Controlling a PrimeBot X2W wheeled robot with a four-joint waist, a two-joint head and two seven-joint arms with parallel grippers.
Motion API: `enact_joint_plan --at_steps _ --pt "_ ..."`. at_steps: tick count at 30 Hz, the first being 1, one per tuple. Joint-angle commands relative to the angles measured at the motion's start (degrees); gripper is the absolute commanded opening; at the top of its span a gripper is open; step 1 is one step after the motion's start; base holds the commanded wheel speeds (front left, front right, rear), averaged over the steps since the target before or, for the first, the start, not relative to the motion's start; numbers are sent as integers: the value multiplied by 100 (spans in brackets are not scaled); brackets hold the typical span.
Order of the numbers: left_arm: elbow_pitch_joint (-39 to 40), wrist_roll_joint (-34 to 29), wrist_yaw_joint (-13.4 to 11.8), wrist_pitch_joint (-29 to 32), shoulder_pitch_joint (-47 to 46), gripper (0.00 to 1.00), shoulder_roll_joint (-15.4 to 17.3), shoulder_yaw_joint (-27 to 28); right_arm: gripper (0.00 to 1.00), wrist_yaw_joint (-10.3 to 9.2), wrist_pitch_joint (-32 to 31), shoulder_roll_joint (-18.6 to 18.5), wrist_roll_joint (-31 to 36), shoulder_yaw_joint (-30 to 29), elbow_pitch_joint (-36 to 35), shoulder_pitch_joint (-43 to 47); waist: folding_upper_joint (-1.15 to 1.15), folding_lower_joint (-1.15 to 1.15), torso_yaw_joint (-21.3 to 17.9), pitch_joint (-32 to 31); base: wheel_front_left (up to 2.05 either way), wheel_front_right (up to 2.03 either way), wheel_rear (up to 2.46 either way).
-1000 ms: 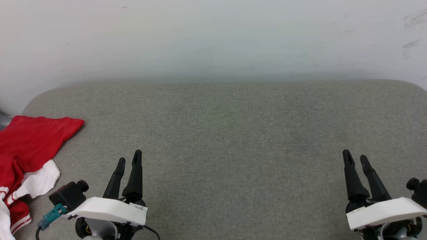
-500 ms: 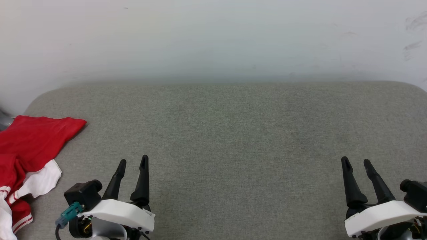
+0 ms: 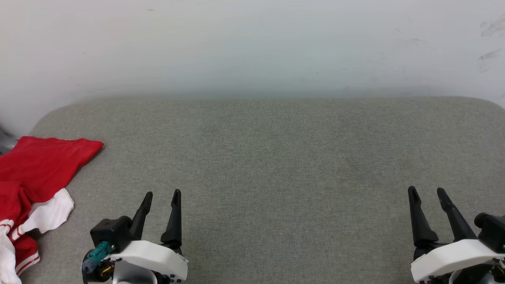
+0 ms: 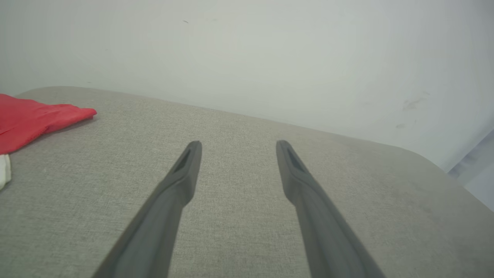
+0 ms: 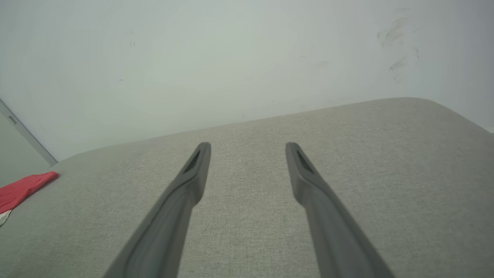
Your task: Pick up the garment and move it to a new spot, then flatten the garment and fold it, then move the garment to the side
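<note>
The garment [image 3: 39, 165], a bright red jersey shirt, lies crumpled at the far left of the grey fabric-covered table [image 3: 276, 157], running off the left edge of the head view. One flat red corner reaches out toward the middle of the table. Nearer the robot, a white sleeve [image 3: 51, 215] folds out from under the red cloth, and a band of red-white striped trim [image 3: 25, 263] shows at the lower left. The left claw [image 3: 163, 193] hovers at the lower left of the head view, to the right of the garment and apart from it. Its two dark fingers are spread and grasp nothing. In the left wrist view the left claw [image 4: 238, 143] shows grey fabric between its parted fingers, with the garment [image 4: 34, 116] off to the left. The right claw [image 3: 426, 189] sits at the lower right, well apart from the shirt, likewise released and empty. The right wrist view shows the right claw [image 5: 248, 144] spread over bare fabric, the garment [image 5: 23, 189] a small red patch at the far left. A pale wall [image 3: 252, 47] rises behind the table.
</note>
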State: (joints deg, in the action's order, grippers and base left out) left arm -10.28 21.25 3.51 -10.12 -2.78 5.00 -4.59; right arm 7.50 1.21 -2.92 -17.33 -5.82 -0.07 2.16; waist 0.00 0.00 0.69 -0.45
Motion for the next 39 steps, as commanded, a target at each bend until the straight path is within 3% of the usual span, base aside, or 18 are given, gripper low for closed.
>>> enact_joint_plan --at_steps 1,11,20,27,39 --pt "32 -106 -9 -50 -73 100 43 -4 100 -2 36 3 119 -16 -79 11 0 0 0 0 0 0 0" --pt "20 -538 -28 -182 -119 100 70 11 100 -2 101 4 545 -66 -234 103 0 0 67 7 0 0 0" --pt "97 -903 -71 -284 -146 100 76 101 100 -2 127 5 917 -25 -440 213 0 0 402 25 0 0 0" --pt "124 -1153 -68 -359 -201 100 60 182 100 -2 124 5 1219 59 -589 253 0 0 995 30 0 0 0" --pt "166 -1536 -42 -484 -116 100 18 407 100 -2 216 6 1643 244 -601 183 0 0 2361 12 0 0 0"
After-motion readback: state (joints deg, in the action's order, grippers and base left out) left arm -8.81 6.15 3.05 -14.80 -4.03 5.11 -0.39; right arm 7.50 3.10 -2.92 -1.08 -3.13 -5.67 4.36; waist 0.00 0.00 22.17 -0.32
